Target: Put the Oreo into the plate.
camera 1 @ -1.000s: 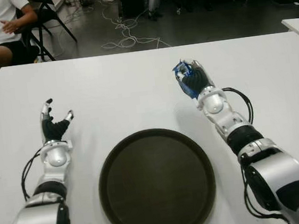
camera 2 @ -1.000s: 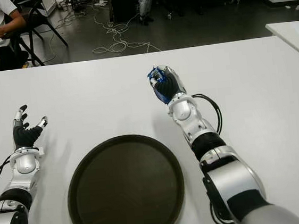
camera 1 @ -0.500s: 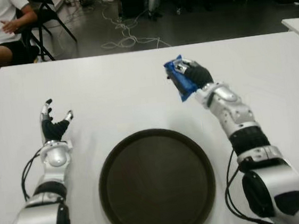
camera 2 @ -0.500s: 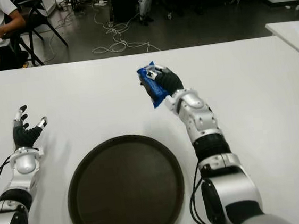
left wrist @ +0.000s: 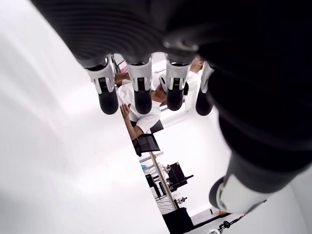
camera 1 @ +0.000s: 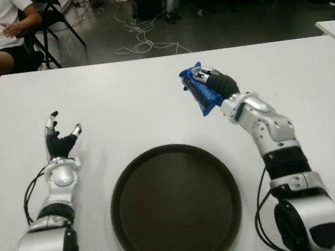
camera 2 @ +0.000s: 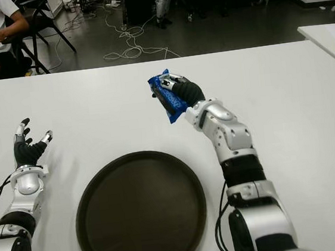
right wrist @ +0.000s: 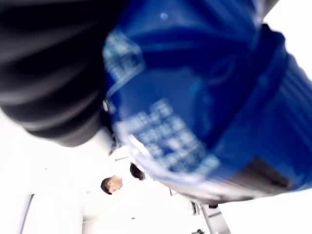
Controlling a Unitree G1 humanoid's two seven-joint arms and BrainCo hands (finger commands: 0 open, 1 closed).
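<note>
Right hand (camera 1: 216,84) shifted left clutching Oreo pack (camera 1: 198,91), beyond plate rim (camera 1: 170,148), left hand (camera 1: 60,140) spread empty

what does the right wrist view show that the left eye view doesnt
Only the right wrist view: the white print on the blue Oreo pack from close by, against the right hand. Only the left eye view: the empty dark plate, the white table and the open left hand left of the plate. Both: the right hand holding the pack.
</note>
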